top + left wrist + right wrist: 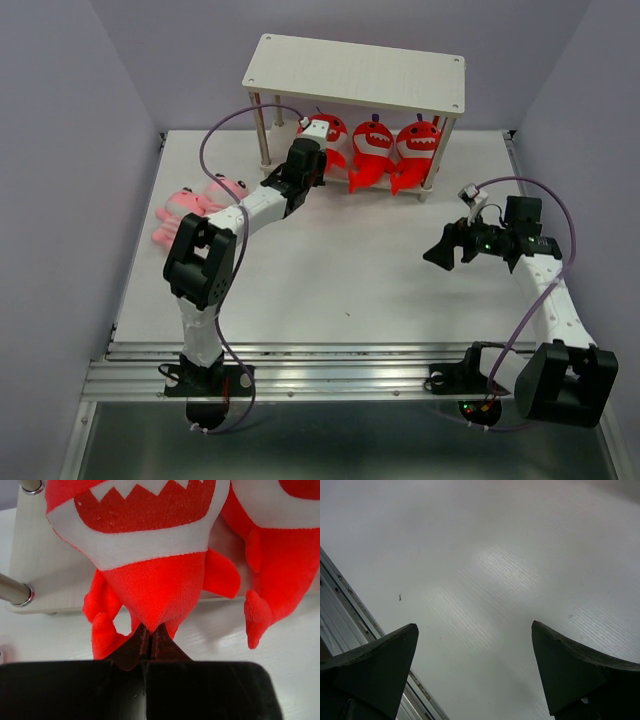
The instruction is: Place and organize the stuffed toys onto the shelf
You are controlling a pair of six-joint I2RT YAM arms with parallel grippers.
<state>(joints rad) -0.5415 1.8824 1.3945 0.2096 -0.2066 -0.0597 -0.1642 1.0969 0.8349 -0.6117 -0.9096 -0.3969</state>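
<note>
The shelf (355, 72) stands at the back of the table. Three red shark toys sit side by side on its lower board: left (328, 130), middle (372, 152), right (416, 150). My left gripper (310, 160) reaches to the left shark and is shut on its tail tip (150, 580); the jaws (150, 629) pinch the red plush. A second shark (280, 565) hangs beside it. Two pale pink toys (182, 208) (227, 187) lie on the table at the left. My right gripper (438, 254) is open and empty above the table (475, 630).
The shelf's lower board (45, 580) and a metal leg (15, 591) are close to the left of the held shark. Metal rails (330, 375) run along the table's near edge and show in the right wrist view (350, 605). Grey walls enclose the table.
</note>
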